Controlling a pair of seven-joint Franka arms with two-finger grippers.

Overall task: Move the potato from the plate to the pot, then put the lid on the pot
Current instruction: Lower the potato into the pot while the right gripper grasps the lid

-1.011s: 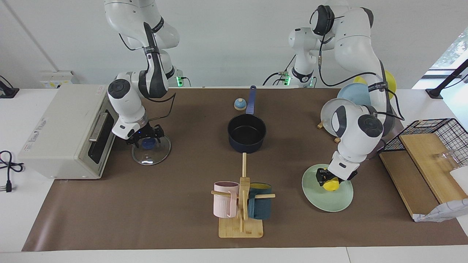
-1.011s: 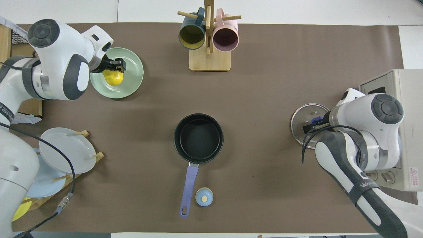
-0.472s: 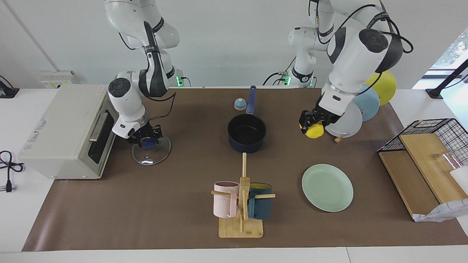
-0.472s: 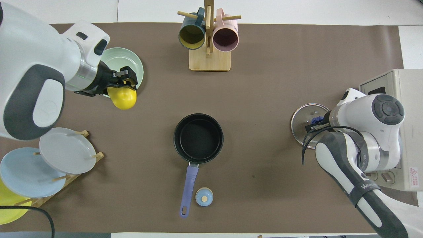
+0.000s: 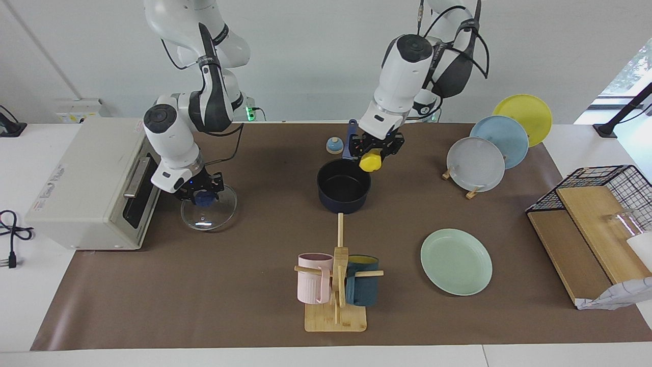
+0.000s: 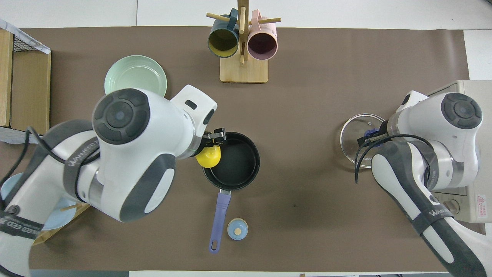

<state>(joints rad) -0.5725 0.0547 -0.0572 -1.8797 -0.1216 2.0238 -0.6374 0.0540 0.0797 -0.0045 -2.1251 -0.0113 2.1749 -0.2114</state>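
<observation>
**Potato held above the pot, lid gripped by its knob**

The left hand holds the potato from above, its fingers closed on the top of it, over the rim of the pot at the side toward the left arm. The potato is small, smooth and glossy, so I judge it light but a little slippery; a grip across its middle seems safer than one at the top. The plate lies bare on the surface, farther from the robots than the pot.

The right hand is closed on the blue knob of the lid, which is in front of the toaster oven. I cannot tell if the lid rests on the surface or is slightly lifted. The lid is glass with a metal rim, so probably stiff, rather heavy and fragile. The knob is the only good place to take it, and it should go down on the pot gently.
</observation>
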